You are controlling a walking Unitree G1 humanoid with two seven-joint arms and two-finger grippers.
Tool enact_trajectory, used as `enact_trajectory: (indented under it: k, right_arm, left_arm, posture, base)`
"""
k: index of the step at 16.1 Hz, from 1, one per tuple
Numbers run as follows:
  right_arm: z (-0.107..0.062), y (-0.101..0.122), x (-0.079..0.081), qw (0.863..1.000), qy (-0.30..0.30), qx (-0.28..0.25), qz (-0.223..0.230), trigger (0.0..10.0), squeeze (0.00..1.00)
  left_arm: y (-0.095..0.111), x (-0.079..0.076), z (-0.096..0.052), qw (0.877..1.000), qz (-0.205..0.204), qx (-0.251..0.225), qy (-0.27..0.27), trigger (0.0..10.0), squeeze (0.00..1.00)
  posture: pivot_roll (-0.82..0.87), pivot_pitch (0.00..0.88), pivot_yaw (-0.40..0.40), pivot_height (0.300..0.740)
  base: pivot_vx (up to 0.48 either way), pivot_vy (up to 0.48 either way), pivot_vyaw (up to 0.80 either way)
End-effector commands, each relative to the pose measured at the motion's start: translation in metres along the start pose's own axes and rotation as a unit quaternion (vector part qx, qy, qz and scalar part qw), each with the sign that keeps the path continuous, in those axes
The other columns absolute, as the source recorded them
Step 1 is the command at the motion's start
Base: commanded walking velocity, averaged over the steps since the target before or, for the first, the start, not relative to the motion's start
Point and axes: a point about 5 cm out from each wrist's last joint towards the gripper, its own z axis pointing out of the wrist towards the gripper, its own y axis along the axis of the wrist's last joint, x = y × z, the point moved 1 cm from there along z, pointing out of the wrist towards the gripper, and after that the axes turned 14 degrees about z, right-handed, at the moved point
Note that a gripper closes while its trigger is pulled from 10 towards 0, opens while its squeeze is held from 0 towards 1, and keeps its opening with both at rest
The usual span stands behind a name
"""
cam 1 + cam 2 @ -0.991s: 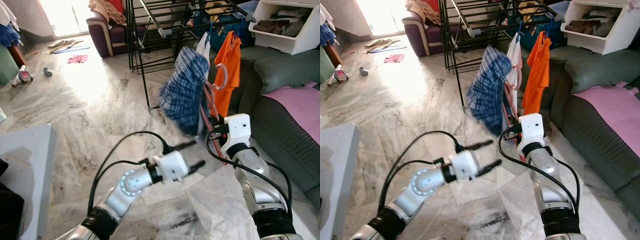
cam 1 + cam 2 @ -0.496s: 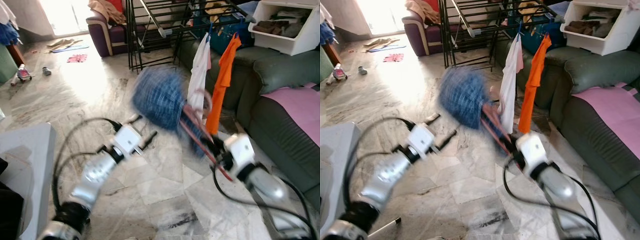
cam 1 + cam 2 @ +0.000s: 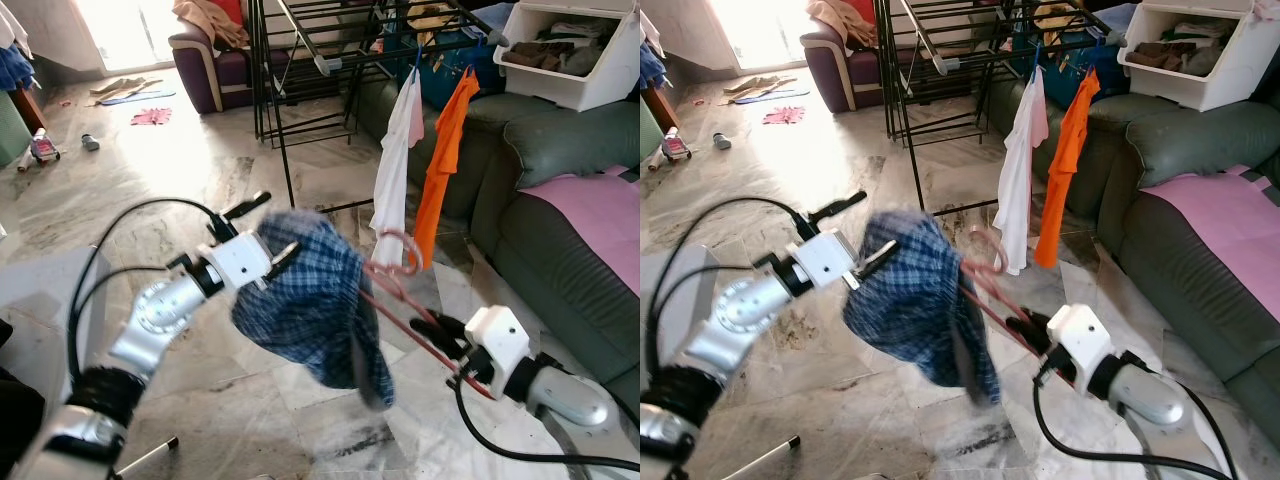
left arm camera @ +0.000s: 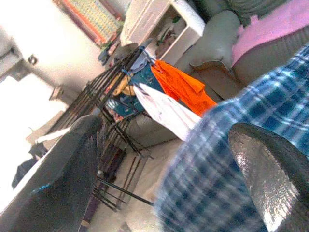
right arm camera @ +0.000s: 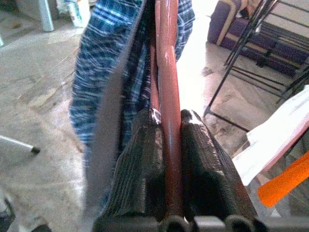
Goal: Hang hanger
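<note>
Right pincer (image 3: pixel 1025 333) clamps the red hanger (image 5: pixel 167 96) w/ a blue plaid shirt (image 3: pixel 310 300), held mid-air above the floor, short of the rack (image 3: pixel 300 40). Left pincer (image 3: pixel 262 232) spread wide, touching cloth. Hanger looks stiff, light; shirt soft, floppy. Grip the bar, not fabric.

Checked shirt (image 3: pixel 310 300) on the hanger (image 3: pixel 400 285) between both grippers; drying rack (image 3: pixel 330 50) behind, sofa (image 3: pixel 570 210) to the right

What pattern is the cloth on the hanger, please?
Blue and white plaid cloth; left eye view.
</note>
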Motion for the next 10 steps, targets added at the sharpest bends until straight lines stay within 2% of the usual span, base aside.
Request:
enact_trajectory:
  k: [1,3,4,5,7,8,9,10]
  right_arm:
    - [0.0,0.003,0.002,1.0,0.016,-0.004,-0.001,10.0,0.0]
    - [-0.001,0.0,0.003,1.0,0.029,0.01,-0.007,10.0,0.0]
    - [-0.002,-0.002,0.004,0.999,0.041,0.018,-0.015,10.0,0.0]
    - [-0.002,-0.001,0.005,0.999,0.046,0.02,-0.018,10.0,0.0]
    - [-0.001,0.001,0.006,0.997,0.062,0.023,-0.03,10.0,0.0]
    - [-0.001,0.001,0.007,0.997,0.064,0.023,-0.03,10.0,0.0]
    - [0.0,0.002,0.009,0.996,0.074,0.026,-0.031,10.0,0.0]
    - [0.0,0.001,0.012,0.996,0.084,0.029,-0.03,10.0,0.0]
  left_arm:
    - [0.003,0.002,0.002,0.999,0.023,-0.017,-0.026,10.0,1.0]
    - [0.008,0.0,0.001,0.994,0.057,-0.048,-0.078,10.0,1.0]
    - [0.008,-0.006,-0.002,0.987,0.065,-0.063,-0.129,10.0,1.0]
    - [0.008,-0.009,-0.003,0.984,0.071,-0.072,-0.149,10.0,1.0]
    - [0.012,-0.021,-0.004,0.968,0.06,-0.099,-0.222,10.0,1.0]
    - [0.012,-0.022,-0.004,0.967,0.054,-0.1,-0.229,10.0,1.0]
    - [0.012,-0.027,0.001,0.962,0.044,-0.103,-0.249,10.0,0.47]
    - [0.012,-0.03,0.003,0.959,0.044,-0.102,-0.26,10.0,0.0]
  posture:
    - [-0.05,0.028,0.015,0.74]
    - [-0.05,0.028,0.012,0.74]
    - [-0.05,0.031,0.013,0.74]
    - [-0.05,0.031,0.013,0.74]
    - [-0.06,0.03,0.014,0.74]
    - [-0.06,0.03,0.014,0.74]
    - [-0.06,0.027,0.014,0.74]
    - [-0.07,0.026,0.015,0.74]
  base:
    - [0.0,0.0,0.0]
    - [0.0,0.0,0.0]
    - [0.0,0.0,0.0]
    - [0.0,0.0,0.0]
    - [0.0,0.0,0.0]
    - [0.0,0.0,0.0]
    - [0.0,0.0,0.0]
    - [0.0,0.0,0.0]
